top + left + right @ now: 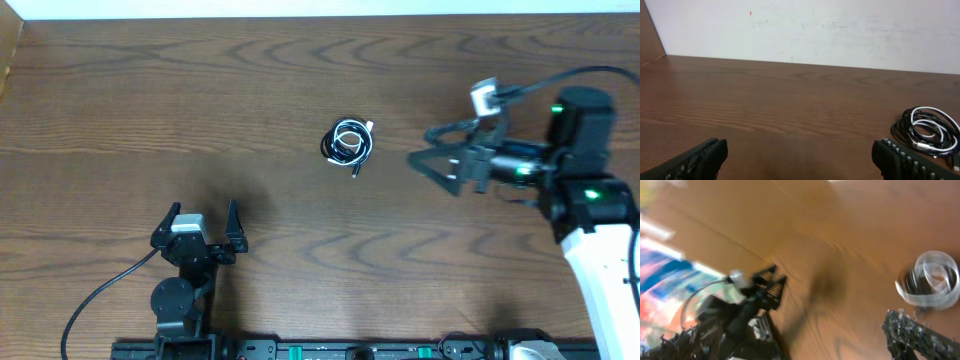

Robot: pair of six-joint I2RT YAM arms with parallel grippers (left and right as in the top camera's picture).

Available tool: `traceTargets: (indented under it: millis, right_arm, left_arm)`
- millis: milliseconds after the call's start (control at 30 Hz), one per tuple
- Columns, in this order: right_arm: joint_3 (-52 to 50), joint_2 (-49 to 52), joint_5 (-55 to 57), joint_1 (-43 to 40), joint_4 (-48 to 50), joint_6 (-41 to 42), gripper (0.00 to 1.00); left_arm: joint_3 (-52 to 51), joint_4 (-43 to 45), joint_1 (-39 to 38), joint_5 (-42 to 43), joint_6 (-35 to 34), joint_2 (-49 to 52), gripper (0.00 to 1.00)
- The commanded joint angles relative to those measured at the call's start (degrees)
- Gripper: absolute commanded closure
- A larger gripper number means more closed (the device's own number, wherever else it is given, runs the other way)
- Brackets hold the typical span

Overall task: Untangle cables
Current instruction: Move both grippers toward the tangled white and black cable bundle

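Both spread empty, left gripper [202, 209] idle, the right gripper [432, 160] at three o'clock risks pinching several strands of the coiled thin white-and-black cables [349, 142] together.

The brown wooden table [120, 120] has a smooth satin finish with dark wavy grain. In the left wrist view it catches a soft sheen toward twelve o'clock, below a matt white painted wall [840, 30]. At four o'clock there, the coiled thin white and black cables [927, 132] have smooth, slightly glossy plastic sheaths and a small silvery metal plug [924, 145], while the ribbed black fingers [905, 157] of the left gripper [799, 159] look like matt plastic.
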Motion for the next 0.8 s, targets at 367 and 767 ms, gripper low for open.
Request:
traceTargets:
  millis: [367, 767]
  right_arm:
    - [1.07, 13.05, 40.24, 18.32, -9.14, 4.74, 0.01]
    - [1.77, 17.44, 40.83, 15.43, -1.81, 4.76, 0.01]
  left_arm:
    - [-0.76, 9.64, -0.28, 20.04, -12.02, -0.37, 0.02]
    - [31.93, -12.07, 1.92, 29.33, -2.16, 22.16, 0.02]
